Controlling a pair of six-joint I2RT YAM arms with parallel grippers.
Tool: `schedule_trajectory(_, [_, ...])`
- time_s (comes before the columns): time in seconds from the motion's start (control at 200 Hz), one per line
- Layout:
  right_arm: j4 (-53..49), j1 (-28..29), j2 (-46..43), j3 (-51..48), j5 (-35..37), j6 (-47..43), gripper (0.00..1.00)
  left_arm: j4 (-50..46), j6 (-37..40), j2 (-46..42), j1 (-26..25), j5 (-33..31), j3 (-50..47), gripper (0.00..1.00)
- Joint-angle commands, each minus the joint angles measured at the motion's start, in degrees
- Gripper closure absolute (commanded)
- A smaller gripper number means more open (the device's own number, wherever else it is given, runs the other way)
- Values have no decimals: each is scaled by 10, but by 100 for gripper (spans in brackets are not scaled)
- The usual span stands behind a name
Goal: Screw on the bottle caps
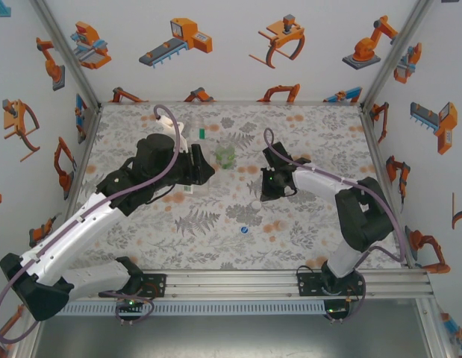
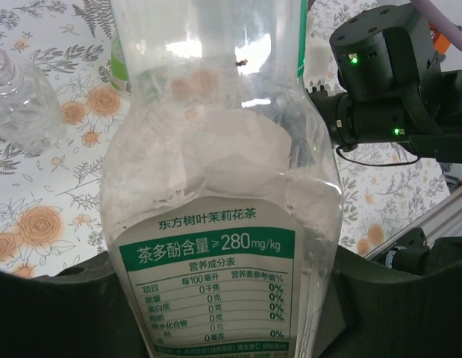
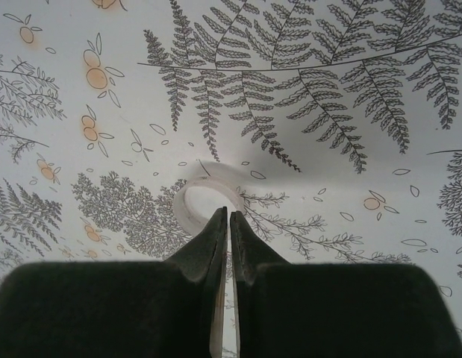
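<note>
1. Bottle caps, three in all, lie singly on the floral-patterned table (image 1: 305, 224). A small round green plastic cap (image 1: 203, 133) is toward the far edge. A small round blue plastic cap (image 1: 245, 230) is nearer the arms. A small round white plastic cap (image 3: 208, 203) lies mid-table with its hollow side up.
2. Three transparent plastic bottles are in view. A taller clear bottle with a green label band (image 2: 216, 186) is at the left arm. A squat green-tinted bottle (image 1: 225, 155) stands just beyond it on the table. A short clear bottle (image 2: 14, 97) is off to its side.
3. The table's flowers show straight through the wall of the labelled bottle, and its white panel carries printed text. What the other two bottles hold cannot be told.
4. The left gripper (image 2: 223, 321) is clamped around the labelled bottle, with one dark finger on each side of its lower body.
5. The right gripper (image 3: 229, 218) is pressed closed, leaving only a thin slit between the fingers. Its tips are at the near rim of the white cap. Whether they touch it cannot be told.
</note>
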Motion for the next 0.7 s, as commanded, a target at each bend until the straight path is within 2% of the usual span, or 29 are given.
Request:
schedule_trajectory(0.0, [3,-3,8,-6,-7,-4,90,12,6,1,3,-1,8,100])
schedule_trajectory(0.115, [0,-2,3,-3,-14,-1,90,12,7,3,3,-2,13,100])
schedule_trajectory(0.34, [-25,7,-13,7,4,-3,67,15,4,9,3,-3,15,100])
schedule_trajectory(0.691, [-57,43,2,43,53,-12,54,11,3,13,4,0,18,100])
